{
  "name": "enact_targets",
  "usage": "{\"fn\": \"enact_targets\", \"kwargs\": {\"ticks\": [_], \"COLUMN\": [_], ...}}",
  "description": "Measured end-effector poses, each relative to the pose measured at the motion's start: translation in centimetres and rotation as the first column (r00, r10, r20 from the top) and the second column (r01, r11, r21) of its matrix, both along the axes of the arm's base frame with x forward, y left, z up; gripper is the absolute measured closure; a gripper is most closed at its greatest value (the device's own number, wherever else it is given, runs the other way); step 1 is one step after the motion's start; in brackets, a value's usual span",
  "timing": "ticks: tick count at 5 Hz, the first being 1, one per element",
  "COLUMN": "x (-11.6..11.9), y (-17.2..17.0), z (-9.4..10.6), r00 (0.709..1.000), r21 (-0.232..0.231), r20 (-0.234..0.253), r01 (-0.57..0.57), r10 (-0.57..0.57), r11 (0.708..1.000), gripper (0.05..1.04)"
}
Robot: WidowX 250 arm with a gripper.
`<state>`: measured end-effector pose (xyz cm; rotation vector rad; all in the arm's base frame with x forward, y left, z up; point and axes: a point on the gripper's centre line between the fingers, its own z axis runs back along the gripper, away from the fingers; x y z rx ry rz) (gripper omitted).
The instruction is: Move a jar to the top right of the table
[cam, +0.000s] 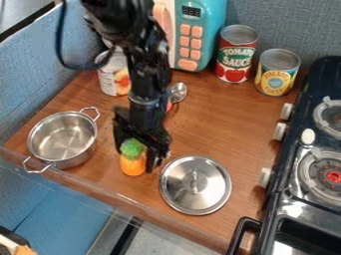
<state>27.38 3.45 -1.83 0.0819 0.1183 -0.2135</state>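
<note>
- We are seeing the pincer (138,160) hanging low over the tabletop (223,122), right at an orange toy with a green top (133,158). It is spread, not pressed together, but we are not able to tell if it is pinching the toy.
- We are not sure which thing the jar is. The fruit tin is standing upright, far back on the left, partly behind the arm.
- So the tin is lying up and a bit left from the pincer, well apart from it. We are not able to tell if the pincer still needs to close on the toy.
- A spoon (178,91) and a toy microwave (193,42) are sitting on the way to the top right, so we are fearing a bump.
- A red tin (237,55) and a yellow tin (276,74) are standing there, by the stove (287,191).
- Nearer us, a pot (75,158) and a shiny lid (195,184) are resting on the flat brown wood.
</note>
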Motion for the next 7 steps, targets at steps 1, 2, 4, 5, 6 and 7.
{"fn": "enact_targets", "kwargs": {"ticks": [1,2,4,5,6,7], "x": [0.0,0.0,4.8,9.3,12.7,15.6], "y": [-0.2,-0.8,-4.0,-7.8,-10.4,-11.6], "z": [0.2,2.7,6.1,4.4,3.1,0.7], "r00": [1.000,0.997,0.978,0.974,0.971,0.976], "r21": [-0.015,-0.017,-0.074,-0.094,-0.095,-0.093], "r20": [0.012,0.072,0.205,0.205,0.205,0.163], "r01": [0.014,0.023,0.053,0.116,0.145,0.160], "r10": [-0.014,-0.022,-0.037,-0.094,-0.123,-0.144], "r11": [1.000,1.000,0.996,0.989,0.985,0.983], "gripper": [0.391,0.398,0.398,0.398,0.398,0.398]}}
